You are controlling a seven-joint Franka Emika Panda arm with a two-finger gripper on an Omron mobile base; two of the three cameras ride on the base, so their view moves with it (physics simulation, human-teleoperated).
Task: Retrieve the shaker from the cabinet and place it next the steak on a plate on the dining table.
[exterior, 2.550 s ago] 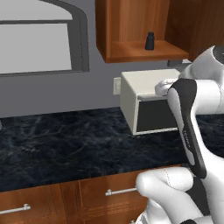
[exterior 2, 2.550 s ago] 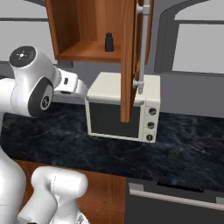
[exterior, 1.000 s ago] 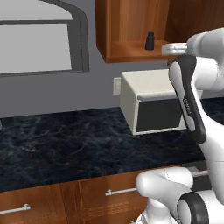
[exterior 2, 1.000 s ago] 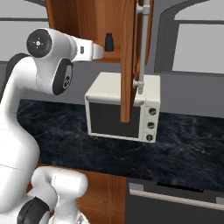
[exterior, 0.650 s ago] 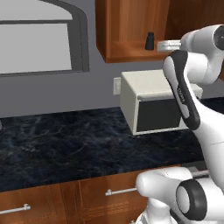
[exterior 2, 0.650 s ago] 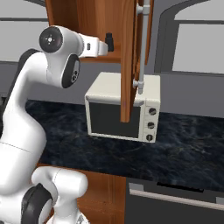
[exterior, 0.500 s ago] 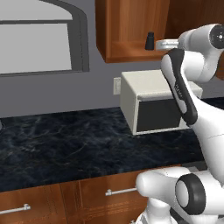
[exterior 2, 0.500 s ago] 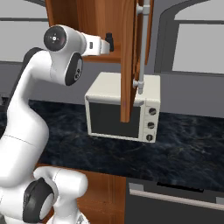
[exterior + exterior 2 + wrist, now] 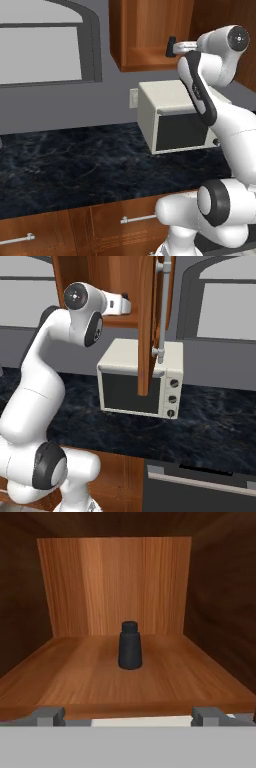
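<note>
Cabinet [image 9: 115,577]: reddish-brown wood, visible grain, smooth satin finish. Shaker [image 9: 130,646]: matt black, smooth. Worktop [image 9: 75,165]: black veined marble, slight gloss. Microwave [image 9: 137,378]: off-white casing, matt, dark glossy door. Door handle [image 9: 161,306]: silvery metal bar.

The white robot arm [image 9: 47,381] rises from the lower left and bends up to the reddish-brown wooden wall cabinet [image 9: 107,278], its hand reaching into the open compartment at shelf height. A small dark shape, the black shaker, shows at the hand's tip. The cabinet's flat door [image 9: 151,316] stands open, edge-on, with a silver bar handle [image 9: 163,308]. It hangs in front of a cream toaster oven [image 9: 140,378] on the black veined marble tabletop [image 9: 210,426].
</note>
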